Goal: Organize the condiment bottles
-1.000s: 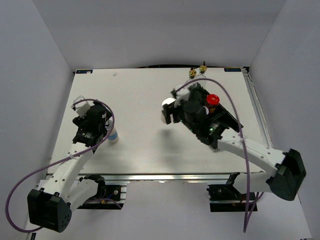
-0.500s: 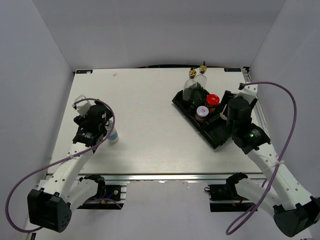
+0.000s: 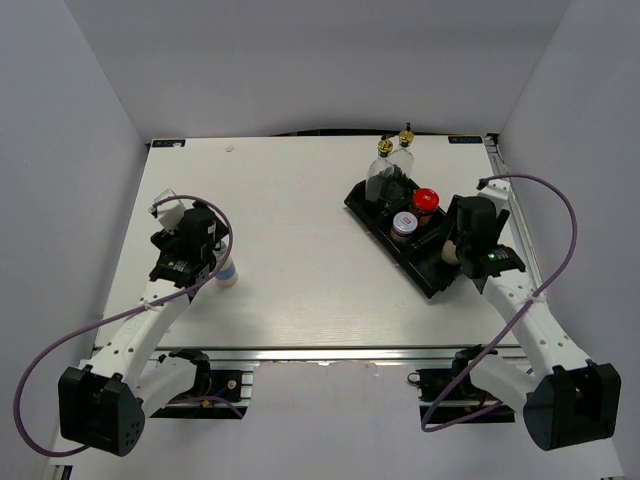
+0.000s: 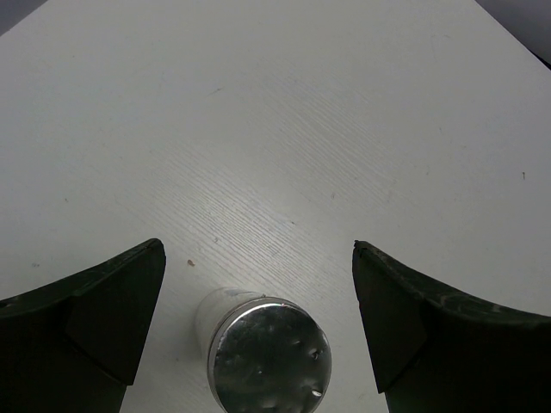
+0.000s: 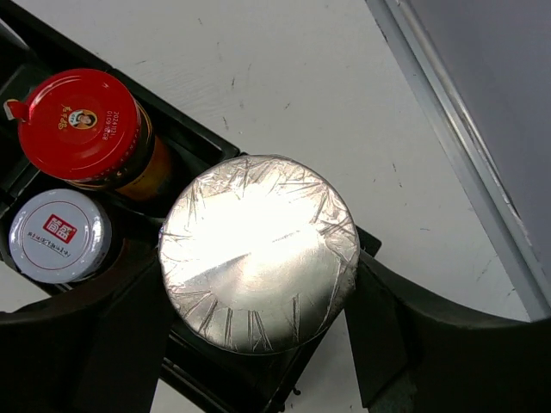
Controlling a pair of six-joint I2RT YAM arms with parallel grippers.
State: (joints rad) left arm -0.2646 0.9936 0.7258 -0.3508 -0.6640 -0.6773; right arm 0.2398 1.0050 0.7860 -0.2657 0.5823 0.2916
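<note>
A blue-labelled shaker [image 3: 228, 272] with a silver lid [image 4: 267, 361] stands on the table at the left. My left gripper [image 3: 220, 262] is open around it [image 4: 256, 251], with its fingers apart from the shaker. My right gripper [image 3: 455, 248] is shut on a foil-topped silver-lidded shaker [image 5: 258, 251] and holds it over the black tray [image 3: 432, 277], next to the red-lidded jar [image 5: 82, 125]. Two glass bottles with gold pourers [image 3: 378, 178], the red-lidded jar [image 3: 425, 199] and a white-lidded jar [image 3: 403, 222] stand in the tray.
The black tray [image 5: 215, 379] lies diagonally at the right of the white table. A metal rail [image 5: 456, 172] runs along the table's right edge, close to my right gripper. Grey walls enclose the table on three sides.
My right arm has swung from the table's middle to the right end of the tray, carrying the shaker. My left gripper has stayed over the blue-labelled shaker.
</note>
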